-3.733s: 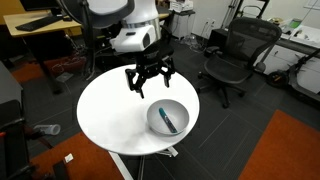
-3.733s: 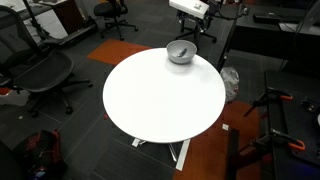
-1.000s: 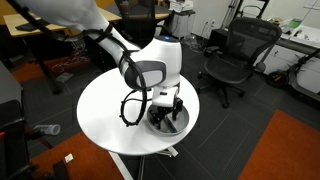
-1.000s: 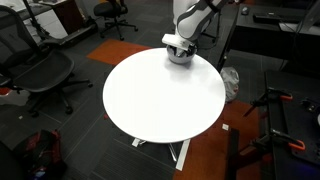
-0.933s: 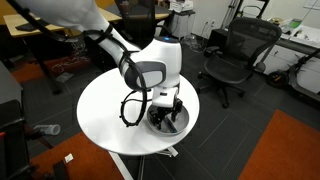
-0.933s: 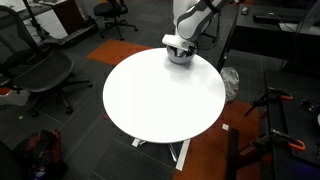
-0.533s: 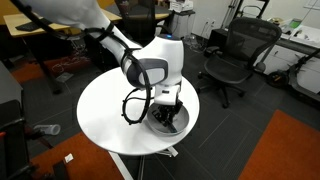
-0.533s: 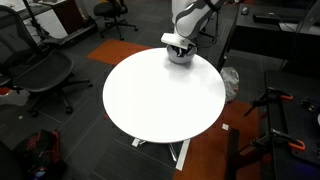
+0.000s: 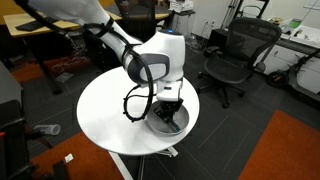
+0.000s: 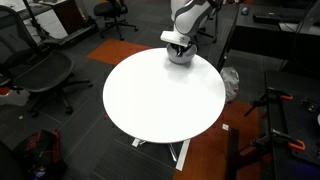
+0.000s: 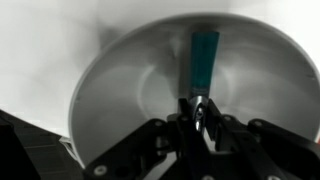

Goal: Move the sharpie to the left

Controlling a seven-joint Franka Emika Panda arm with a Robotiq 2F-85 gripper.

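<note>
On the round white table (image 9: pixel 105 112) in an exterior view, the white arm bends down over the grey bowl (image 9: pixel 184 123), which sits near the table's edge on the side toward the orange carpet. The black gripper (image 9: pixel 166 106) reaches down into the bowl, and the wrist housing above leaves the fingers in sight from this angle. A loop of black cable (image 9: pixel 131 104) hangs beside the wrist, above the tabletop. The sharpie can be made out here in the bowl, just beside the gripper. A dark office chair (image 9: pixel 236 52) stands well apart behind the table

From the opposite side of the room, in an exterior view, the same table (image 10: pixel 160 100) shows mostly bare, with the bowl (image 10: pixel 181 58) at its far edge. The gripper (image 10: pixel 177 44) comes straight down onto the bowl, and it is too small there to read how the jaws stand. Another office chair (image 10: pixel 40 72) sits off beside the table

In the wrist view, the bowl (image 11: pixel 110 95) fills most of the picture, with a strip of the table (image 11: pixel 45 40) beyond its rim. The sharpie (image 11: pixel 204 58) is held inside the bowl just off its floor, its teal barrel pointing away from the camera and its near, silvery end running in between the gripper (image 11: pixel 200 108) tips. The two dark fingers (image 11: pixel 186 115) are drawn close together, with only the pen's width between them, pinching that near end. The rest of the pen is clear of the fingers, and nothing else lies in the bowl with it
</note>
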